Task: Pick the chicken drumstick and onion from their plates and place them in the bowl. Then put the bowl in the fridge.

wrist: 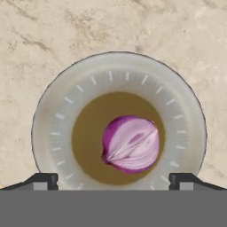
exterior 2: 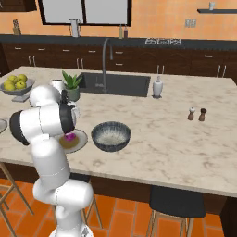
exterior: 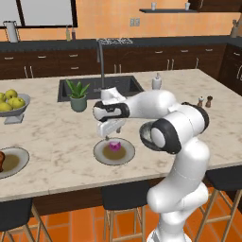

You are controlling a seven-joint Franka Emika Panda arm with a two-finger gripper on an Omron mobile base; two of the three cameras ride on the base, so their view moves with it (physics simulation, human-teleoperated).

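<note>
Left base view: the onion (exterior: 114,146) lies at the middle of its plate (exterior: 103,155) near the front edge of the desk (exterior: 56,127). The claw (exterior: 109,136) hangs directly above it, not touching. Your arm reaches leftward across the view, forearm roughly level, hand pointing down. The chicken drumstick (exterior: 1,160) sits on a second plate (exterior: 16,163) at the far left, cut off by the frame.

Right base view: the bowl (exterior 2: 110,136) stands just beside the onion's plate (exterior 2: 78,141), with nothing in it, so neither item is in the bowl. The onion (exterior 2: 70,137) peeks out behind the elbow.

Hand view: the onion (wrist: 130,144) lies slightly right of centre between the fingertips (wrist: 43,181), which stand spread wide with nothing between them. Judge the onion light, firm and smooth-skinned; being round, it may roll or squirt from the pads. Take it across its widest girth, centred, with the fingers low enough to pass its equator. The plate (wrist: 53,111) is shallow and may slide if you nudge it.
</note>
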